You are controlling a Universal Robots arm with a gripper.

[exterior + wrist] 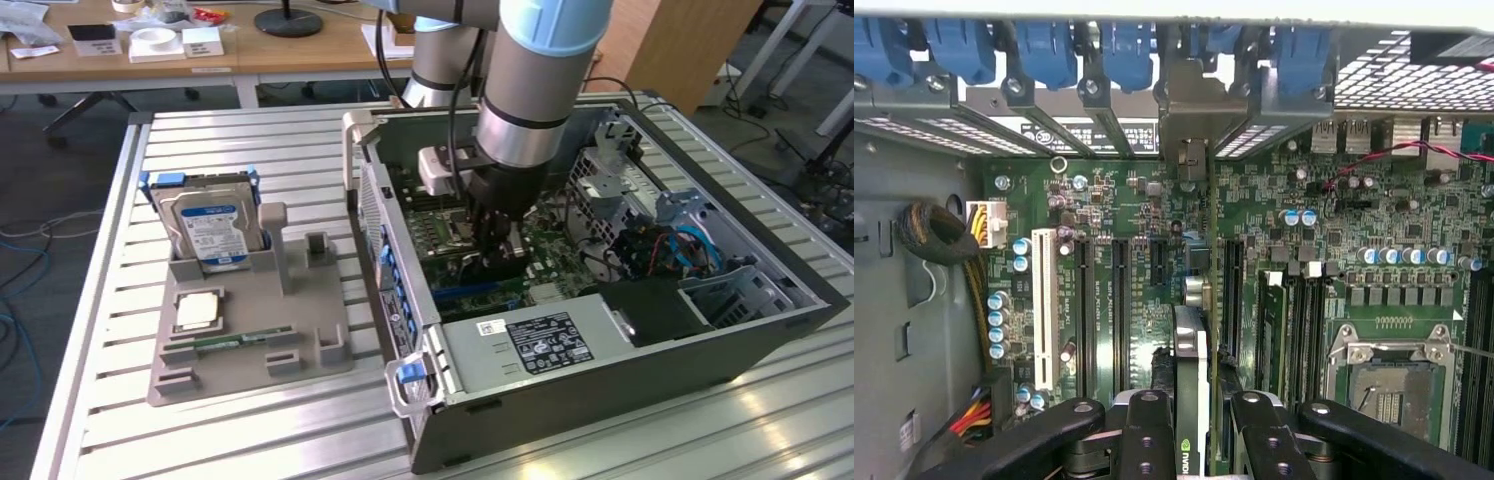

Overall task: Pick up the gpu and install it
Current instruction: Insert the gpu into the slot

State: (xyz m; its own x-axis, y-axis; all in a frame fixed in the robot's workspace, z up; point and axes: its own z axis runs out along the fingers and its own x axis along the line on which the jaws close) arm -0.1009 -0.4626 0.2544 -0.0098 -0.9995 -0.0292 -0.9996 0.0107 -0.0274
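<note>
Down inside the open computer case (747, 330), my gripper (1194, 420) pinches the gpu (1192, 350) edge-on, upright above the motherboard (1334, 240) slots, its bracket at the case's rear wall. On its cooler I read a green-and-white logo; the lettering beside it reads 'nvidia'.

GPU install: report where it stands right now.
Done: the gpu is off the grey parts tray, where the hard drive stands upright. In hand: the gripper is shut on the gpu, holding it edge-on inside the open computer case, over the motherboard slots, bracket toward the rear openings. Left: whether the card is fully seated cannot be told.
</note>
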